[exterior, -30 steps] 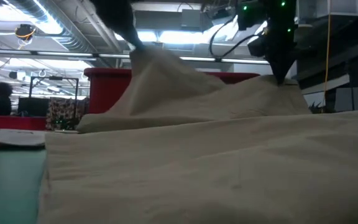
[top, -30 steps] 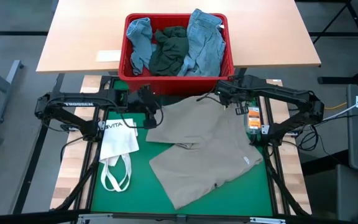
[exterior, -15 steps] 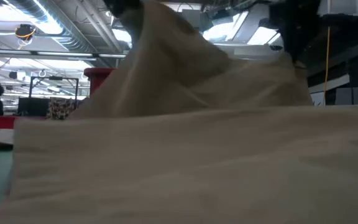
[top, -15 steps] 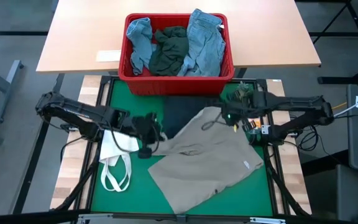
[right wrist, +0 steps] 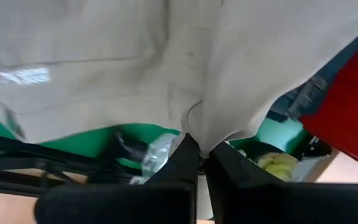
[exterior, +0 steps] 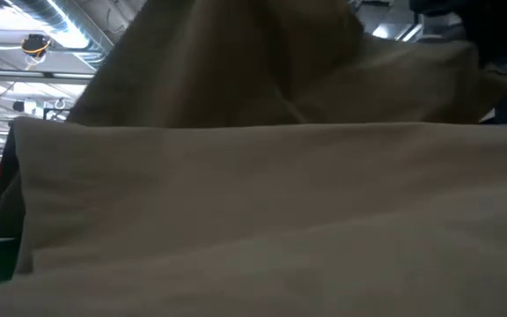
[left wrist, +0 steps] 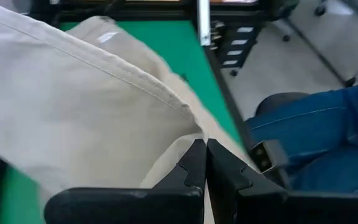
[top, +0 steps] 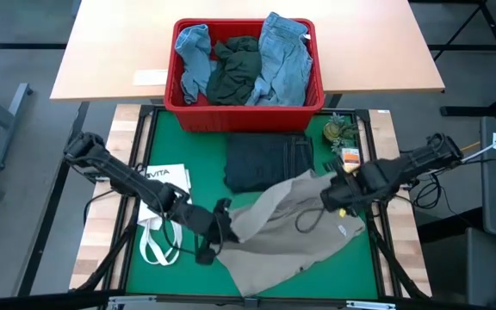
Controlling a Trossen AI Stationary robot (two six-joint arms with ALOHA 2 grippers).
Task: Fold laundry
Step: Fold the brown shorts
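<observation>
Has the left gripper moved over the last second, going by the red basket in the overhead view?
Yes. The left gripper, shut on the beige garment, has pulled away from the red basket toward the table's near edge, uncovering dark folded jeans.

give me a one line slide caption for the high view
Both grippers, left and right, shut on the khaki garment, lifting it over the green mat.

White tote bag (top: 164, 200) lies on green mat (top: 170, 146) near red basket (top: 183, 116)

Even bright overhead light, soft shadows, low view dim and blurred by close beige cloth (exterior: 262, 211)
</observation>
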